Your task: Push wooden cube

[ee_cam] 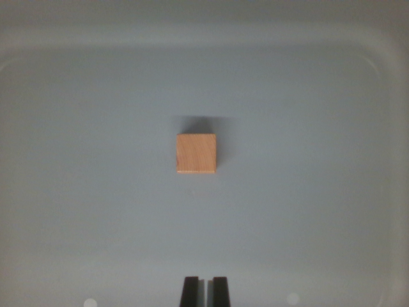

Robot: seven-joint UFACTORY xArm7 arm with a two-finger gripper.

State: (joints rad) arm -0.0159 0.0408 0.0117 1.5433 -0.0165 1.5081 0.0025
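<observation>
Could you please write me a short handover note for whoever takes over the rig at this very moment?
Claw: at the bottom edge of the wrist view, its two dark fingertips close together with only a thin gap, holding nothing.
Wooden cube: sits alone near the middle of the pale grey tray, casting a shadow on its far side. It lies clearly apart from the claw, roughly in line with it, slightly towards the wrist view's left.
Done: the claw is high above the tray, roughly over the cube; no contact yet.
Left: lower the claw to the cube's near face and push it across the tray.
</observation>
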